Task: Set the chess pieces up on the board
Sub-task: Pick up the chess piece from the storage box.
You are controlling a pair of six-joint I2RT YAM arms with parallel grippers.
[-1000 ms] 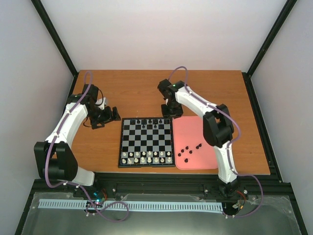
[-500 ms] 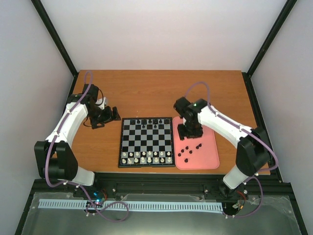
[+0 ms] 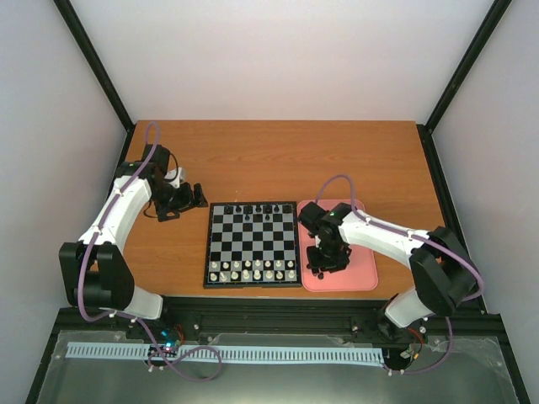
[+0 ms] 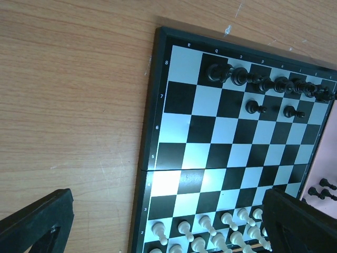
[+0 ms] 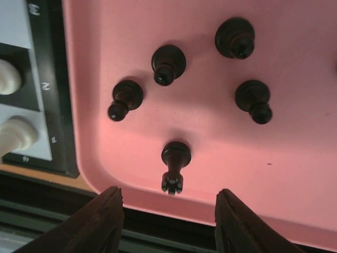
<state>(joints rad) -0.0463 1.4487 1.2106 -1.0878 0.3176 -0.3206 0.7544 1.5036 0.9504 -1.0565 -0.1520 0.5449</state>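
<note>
On the worktop (image 3: 253, 160), the board (image 3: 253, 240) mid-frame has white pieces (image 4: 208, 224) ranked but black pieces (image 4: 239, 76) only partly along its top; five more lie on the tray (image 5: 295, 158) below my right fingers (image 5: 102, 224), part open and, like my left fingers (image 4: 37, 226), empty.

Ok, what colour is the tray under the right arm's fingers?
Pink. The tray shows best in the right wrist view, with black pieces lying on it.

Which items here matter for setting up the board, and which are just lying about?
Job: loose black chess pieces, board, right gripper part open over them.
Not in play: pink tray, white pieces in their rows, left gripper, open.
</note>
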